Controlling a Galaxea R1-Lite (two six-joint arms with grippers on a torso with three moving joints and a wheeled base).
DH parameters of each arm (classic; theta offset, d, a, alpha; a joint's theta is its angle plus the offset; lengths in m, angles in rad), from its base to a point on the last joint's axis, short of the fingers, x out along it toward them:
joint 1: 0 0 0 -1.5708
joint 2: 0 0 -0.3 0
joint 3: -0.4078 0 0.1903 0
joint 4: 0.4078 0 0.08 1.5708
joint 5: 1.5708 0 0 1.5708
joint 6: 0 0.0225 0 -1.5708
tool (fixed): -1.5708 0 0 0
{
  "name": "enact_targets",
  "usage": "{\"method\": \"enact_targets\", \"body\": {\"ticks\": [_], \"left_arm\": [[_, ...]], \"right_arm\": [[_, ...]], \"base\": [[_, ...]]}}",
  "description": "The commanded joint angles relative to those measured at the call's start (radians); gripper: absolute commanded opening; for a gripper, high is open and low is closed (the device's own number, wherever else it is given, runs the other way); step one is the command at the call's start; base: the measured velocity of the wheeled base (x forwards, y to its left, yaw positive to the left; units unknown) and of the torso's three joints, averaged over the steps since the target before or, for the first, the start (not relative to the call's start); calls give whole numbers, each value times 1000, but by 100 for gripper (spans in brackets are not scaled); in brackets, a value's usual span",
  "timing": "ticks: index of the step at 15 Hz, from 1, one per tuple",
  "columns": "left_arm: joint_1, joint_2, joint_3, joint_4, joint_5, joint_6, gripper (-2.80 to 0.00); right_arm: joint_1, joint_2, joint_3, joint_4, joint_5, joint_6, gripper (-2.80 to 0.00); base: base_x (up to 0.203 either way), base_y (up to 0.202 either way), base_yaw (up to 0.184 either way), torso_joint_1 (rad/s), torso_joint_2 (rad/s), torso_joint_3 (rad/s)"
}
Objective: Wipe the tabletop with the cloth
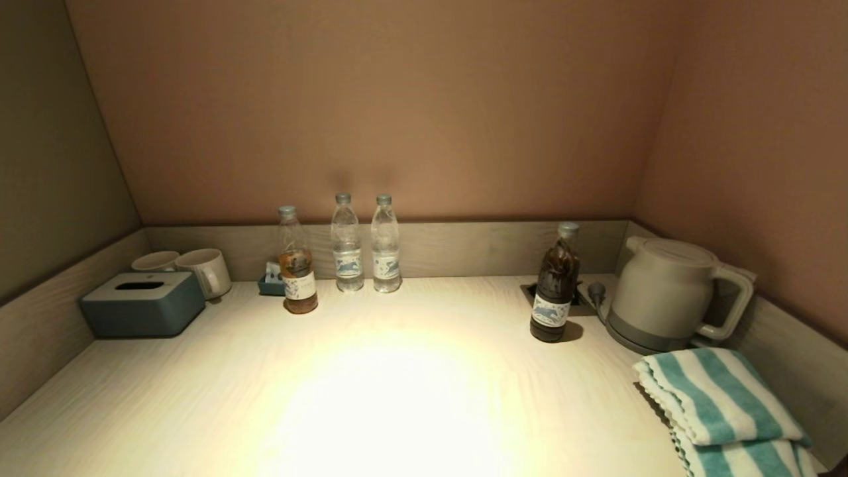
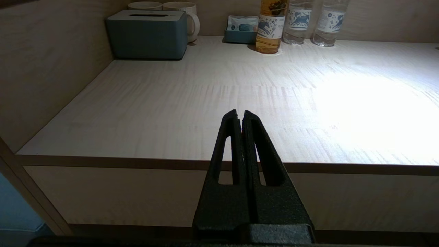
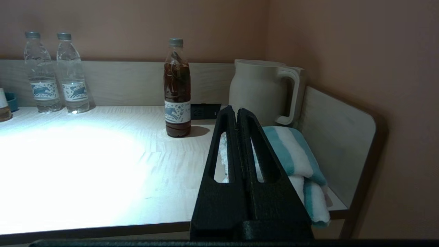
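The cloth (image 1: 719, 404), a folded teal-and-white striped towel, lies at the front right corner of the tabletop (image 1: 397, 397), just in front of the kettle; it also shows in the right wrist view (image 3: 295, 154). My right gripper (image 3: 237, 110) is shut and empty, held off the table's front edge, short of the cloth. My left gripper (image 2: 239, 113) is shut and empty, held off the front edge at the table's left part (image 2: 171, 113). Neither gripper shows in the head view.
A cream kettle (image 1: 669, 291) stands at the back right, a dark bottle (image 1: 555, 285) beside it by a socket. Three bottles (image 1: 346, 245) stand along the back rim. A grey tissue box (image 1: 142, 303) and two mugs (image 1: 202, 268) sit at the back left.
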Motion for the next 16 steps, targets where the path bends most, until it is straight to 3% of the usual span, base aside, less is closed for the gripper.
{"method": "enact_targets", "body": {"ticks": [1, 7, 16], "left_arm": [[0, 2, 0, 0, 0, -2, -280], [0, 2, 0, 0, 0, -2, -280], [0, 2, 0, 0, 0, -2, -280]], "right_arm": [[0, -1, 5, 32, 20, 1, -280], [0, -1, 5, 233, 55, 27, -280], [0, -3, 5, 262, 54, 36, -280]], "base": [[0, 0, 0, 0, 0, 0], [0, 0, 0, 0, 0, 0], [0, 0, 0, 0, 0, 0]]}}
